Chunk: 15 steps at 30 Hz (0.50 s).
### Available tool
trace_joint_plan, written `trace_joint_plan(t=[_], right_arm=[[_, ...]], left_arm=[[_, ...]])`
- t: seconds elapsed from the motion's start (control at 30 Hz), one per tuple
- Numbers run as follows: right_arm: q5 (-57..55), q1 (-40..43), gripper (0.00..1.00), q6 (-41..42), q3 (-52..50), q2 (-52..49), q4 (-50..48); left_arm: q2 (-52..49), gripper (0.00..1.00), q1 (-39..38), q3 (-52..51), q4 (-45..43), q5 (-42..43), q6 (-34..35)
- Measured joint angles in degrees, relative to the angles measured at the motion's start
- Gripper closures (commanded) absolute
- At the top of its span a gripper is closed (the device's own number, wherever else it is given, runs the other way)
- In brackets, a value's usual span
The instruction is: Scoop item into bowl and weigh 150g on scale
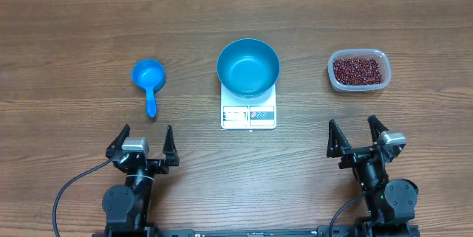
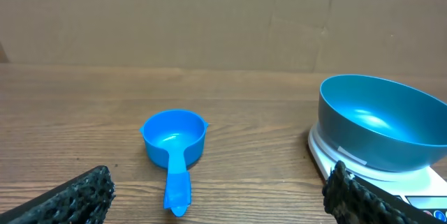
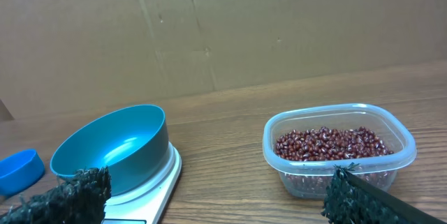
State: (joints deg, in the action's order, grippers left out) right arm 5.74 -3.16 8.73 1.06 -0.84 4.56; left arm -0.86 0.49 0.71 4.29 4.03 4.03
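Wood-grain counter (image 1: 74,30) carries every item; in the wrist views a brown cardboard wall (image 2: 209,15) closes off its far edge.

1. State of the left pincer (image 1: 146,129): jaws spread wide, nothing between them, raised near the front edge of the counter. Directly ahead of it lies the small blue scoop (image 1: 148,76), cup away from the arm and handle pointing back toward the arm. Scoop and left pincer are apart.

2. State of the right pincer (image 1: 352,123): jaws spread wide, nothing between them, near the front edge on the opposite side. Ahead of it, well apart, stands the clear plastic tub (image 1: 358,52), rectangular with rounded corners.

3. Location of the beans (image 1: 359,70): dark red-brown, lying in a loose layer inside the tub.

4. Location of the scale (image 1: 248,116): white and square, at the centre of the counter between scoop and tub, touching neither. Its display panel faces the arms; the reading is too small to make out.

5. Location of the bowl (image 1: 248,67): round, blue, glossy inside, upright on the scale platform. Its rim overhangs the platform on the far side and both flanks, leaving only the panel strip uncovered in the overhead view.
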Motion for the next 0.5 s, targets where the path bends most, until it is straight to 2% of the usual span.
trace_joint_plan(t=[0.27,0.5], right_arm=[[0.0,0.0,0.00,0.0,0.0,0.0,0.0],[0.0,0.0,0.00,0.0,0.0,0.0,0.0]], left_arm=[[0.0,0.00,0.0,0.0,0.0,0.0,0.0],[0.0,0.00,0.0,0.1,0.4,0.4,3.3]])
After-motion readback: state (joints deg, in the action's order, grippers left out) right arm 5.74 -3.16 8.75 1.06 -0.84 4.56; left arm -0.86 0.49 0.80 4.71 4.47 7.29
